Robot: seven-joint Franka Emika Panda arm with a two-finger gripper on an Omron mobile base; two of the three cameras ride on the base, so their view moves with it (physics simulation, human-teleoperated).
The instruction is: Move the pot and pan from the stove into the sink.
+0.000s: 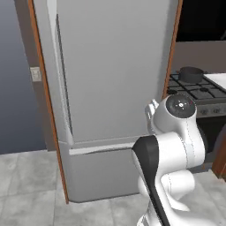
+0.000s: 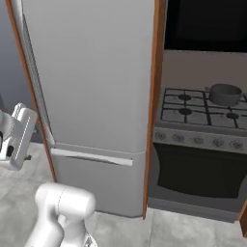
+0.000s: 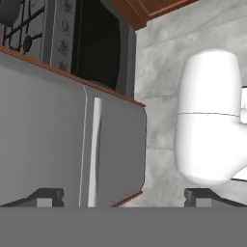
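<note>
The pot (image 2: 225, 94) is sitting on the stove (image 2: 202, 113), beside the fridge (image 2: 91, 96); the claw (image 3: 123, 197) is hanging spread and empty, well apart; the pot is likely heavy, rigid, slippery; its rim looks best for gripping.

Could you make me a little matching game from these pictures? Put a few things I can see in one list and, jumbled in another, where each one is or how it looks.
Things:
1. pot
2. fridge
3. stove
4. tool

Descriptions:
A. tall, pale grey, directly in front of the robot
B. open, holding nothing
C. dark grey, sitting on a back burner
D. right of the fridge, with black grates and a row of front knobs

Pairs: 1-C, 2-A, 3-D, 4-B
</note>
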